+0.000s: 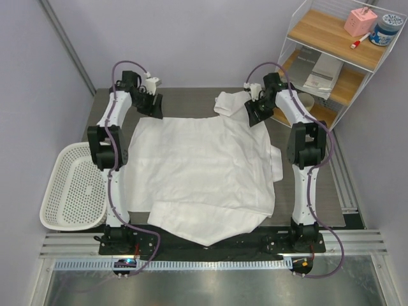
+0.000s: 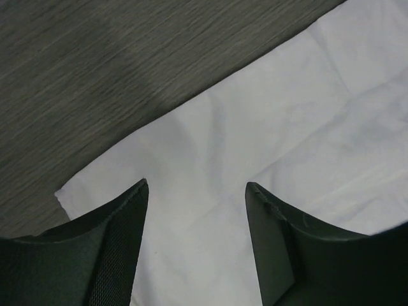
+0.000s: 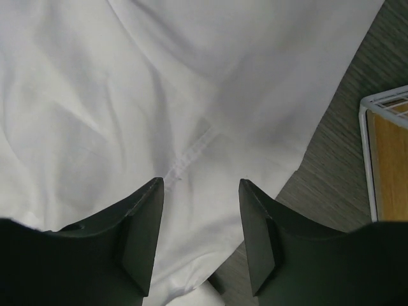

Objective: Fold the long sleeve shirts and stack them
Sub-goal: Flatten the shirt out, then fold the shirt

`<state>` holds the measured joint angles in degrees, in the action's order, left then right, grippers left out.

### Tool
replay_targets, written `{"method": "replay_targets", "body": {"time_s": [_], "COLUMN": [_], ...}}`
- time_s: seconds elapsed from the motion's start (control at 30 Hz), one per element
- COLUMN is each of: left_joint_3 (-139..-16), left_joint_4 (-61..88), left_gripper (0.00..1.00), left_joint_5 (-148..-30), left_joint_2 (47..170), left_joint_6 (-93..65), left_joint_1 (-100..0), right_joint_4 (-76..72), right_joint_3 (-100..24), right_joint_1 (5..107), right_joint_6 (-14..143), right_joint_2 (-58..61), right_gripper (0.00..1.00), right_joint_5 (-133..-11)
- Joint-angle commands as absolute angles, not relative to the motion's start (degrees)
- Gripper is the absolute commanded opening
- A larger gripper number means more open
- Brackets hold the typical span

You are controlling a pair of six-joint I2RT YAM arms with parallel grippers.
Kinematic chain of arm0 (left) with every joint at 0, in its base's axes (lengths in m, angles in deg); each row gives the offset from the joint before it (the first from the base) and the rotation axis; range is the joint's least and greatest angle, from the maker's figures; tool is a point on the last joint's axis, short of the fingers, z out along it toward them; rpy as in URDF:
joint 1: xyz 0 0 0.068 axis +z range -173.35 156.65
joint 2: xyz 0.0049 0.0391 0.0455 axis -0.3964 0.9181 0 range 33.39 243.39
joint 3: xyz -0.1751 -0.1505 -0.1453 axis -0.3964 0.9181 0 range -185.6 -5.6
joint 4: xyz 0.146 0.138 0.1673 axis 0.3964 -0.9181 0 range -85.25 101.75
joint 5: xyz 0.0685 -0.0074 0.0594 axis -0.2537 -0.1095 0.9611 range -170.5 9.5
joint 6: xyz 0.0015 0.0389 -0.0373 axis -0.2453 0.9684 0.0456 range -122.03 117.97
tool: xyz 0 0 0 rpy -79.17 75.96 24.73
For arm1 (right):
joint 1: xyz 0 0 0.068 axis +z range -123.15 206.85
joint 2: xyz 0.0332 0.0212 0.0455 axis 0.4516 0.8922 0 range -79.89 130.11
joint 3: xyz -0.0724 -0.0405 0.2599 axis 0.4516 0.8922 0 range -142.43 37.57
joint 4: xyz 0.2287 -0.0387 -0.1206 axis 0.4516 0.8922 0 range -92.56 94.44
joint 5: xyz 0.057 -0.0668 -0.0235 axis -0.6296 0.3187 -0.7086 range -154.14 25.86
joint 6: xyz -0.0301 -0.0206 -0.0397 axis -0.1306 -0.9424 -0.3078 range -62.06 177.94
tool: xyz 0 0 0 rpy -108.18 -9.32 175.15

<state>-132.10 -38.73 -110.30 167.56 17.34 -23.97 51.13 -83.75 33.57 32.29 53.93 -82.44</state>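
One white long sleeve shirt [image 1: 204, 169] lies spread flat across the grey table [image 1: 185, 102], its near hem draping over the front edge. A bunched part of it [image 1: 228, 102] sits at the far right. My left gripper [image 1: 153, 105] hovers over the shirt's far left corner [image 2: 210, 159], open, with flat cloth showing between its fingers [image 2: 121, 242]. My right gripper [image 1: 255, 113] stands at the far right edge of the shirt [image 3: 191, 83]. It is open, and a stitched seam [image 3: 191, 153] runs between its fingers [image 3: 143, 236].
A white perforated basket [image 1: 73, 188] sits at the table's left edge. A wire shelf [image 1: 331, 60] stands at the back right, holding booklets [image 1: 322, 70], a pink box [image 1: 360, 22] and a jar [image 1: 387, 29]. Its corner [image 3: 386, 159] is close beside my right gripper.
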Motion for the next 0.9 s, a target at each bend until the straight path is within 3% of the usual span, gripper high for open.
{"method": "replay_targets", "body": {"time_s": [0.0, 0.17, 0.33, 0.47, 0.63, 0.87], "left_joint_3": [-124.0, -112.2, -102.8, -98.9, -105.2, -120.5], "left_joint_4": [-35.5, -33.8, -34.6, -35.6, -36.8, -37.1], "left_gripper": [0.63, 0.60, 0.58, 0.56, 0.61, 0.71], "left_joint_5": [-107.9, -103.0, -101.1, -100.4, -106.2, -111.7], "left_joint_2": [164.4, 159.3, 155.7, 153.2, 152.8, 159.0], "left_joint_6": [14.0, 16.1, 17.7, 20.3, 21.6, 20.0], "left_joint_1": [-23.6, -21.8, -20.2, -19.2, -18.3, -18.4], "right_joint_4": [51.8, 47.0, 44.6, 46.5, 44.9, 35.3], "right_joint_3": [-79.4, -66.8, -62.8, -63.5, -69.9, -77.0], "right_joint_1": [35.6, 35.7, 35.9, 36.3, 34.9, 32.9], "right_joint_6": [32.2, 28.2, 25.2, 24.1, 28.8, 36.5], "right_joint_2": [50.6, 46.7, 47.2, 45.9, 44.0, 48.7], "right_gripper": [0.56, 0.53, 0.51, 0.52, 0.51, 0.48], "right_joint_5": [-82.2, -78.3, -75.1, -79.8, -82.5, -76.4]}}
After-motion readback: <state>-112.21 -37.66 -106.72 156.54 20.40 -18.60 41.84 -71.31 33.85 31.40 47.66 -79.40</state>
